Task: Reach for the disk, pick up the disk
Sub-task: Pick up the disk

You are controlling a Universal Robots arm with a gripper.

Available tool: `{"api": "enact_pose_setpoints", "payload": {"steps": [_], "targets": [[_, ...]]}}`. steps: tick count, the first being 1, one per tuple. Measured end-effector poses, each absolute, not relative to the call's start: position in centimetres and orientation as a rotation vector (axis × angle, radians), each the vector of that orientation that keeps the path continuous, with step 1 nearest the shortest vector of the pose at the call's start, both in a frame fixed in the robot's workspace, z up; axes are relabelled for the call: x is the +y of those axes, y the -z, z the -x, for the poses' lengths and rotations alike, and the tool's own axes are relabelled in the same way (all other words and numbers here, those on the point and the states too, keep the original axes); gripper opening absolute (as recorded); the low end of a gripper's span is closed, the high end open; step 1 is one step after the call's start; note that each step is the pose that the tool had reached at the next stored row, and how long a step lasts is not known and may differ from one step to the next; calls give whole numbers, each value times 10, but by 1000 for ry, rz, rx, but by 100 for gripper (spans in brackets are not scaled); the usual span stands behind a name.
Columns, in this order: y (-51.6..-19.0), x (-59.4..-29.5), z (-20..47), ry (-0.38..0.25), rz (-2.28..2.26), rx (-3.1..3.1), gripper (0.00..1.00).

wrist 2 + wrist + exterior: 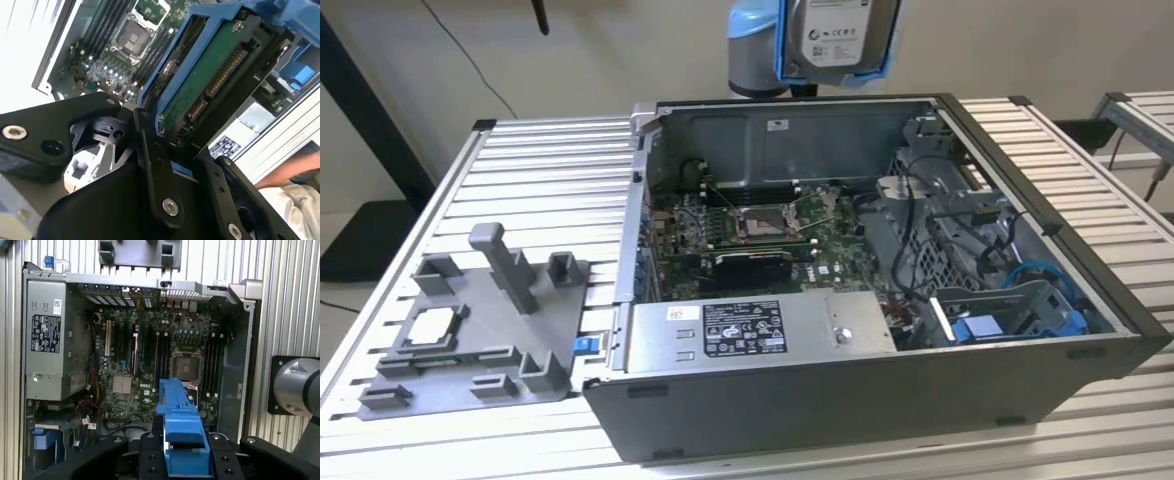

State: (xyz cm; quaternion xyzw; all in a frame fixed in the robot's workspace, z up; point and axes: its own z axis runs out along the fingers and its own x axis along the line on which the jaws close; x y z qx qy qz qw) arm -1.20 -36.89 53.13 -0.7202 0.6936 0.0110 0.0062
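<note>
- Gripping the disk — jaws clenched on its blue bracket, circuit-board side facing the second wrist view, upper right of that frame.
- First wrist view: disk edge-on at lower centre, blue bracket between the black fingers, motherboard of the open computer case behind it.
- Exterior view, near to far: grey fixture plate at lower left on the slatted table; case centre frame with power supply along its front edge; blue bay at lower right inside the case.
- Farthest: disk at top centre, label facing the camera, held clear above the case's rear wall, touching nothing else.
- Person's arm at lower right of the second wrist view.
</note>
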Motion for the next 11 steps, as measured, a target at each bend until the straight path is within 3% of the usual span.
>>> {"api": "enact_pose_setpoints", "payload": {"steps": [11], "targets": [[-531,-369,-21,-34,2254,2171,0]]}}
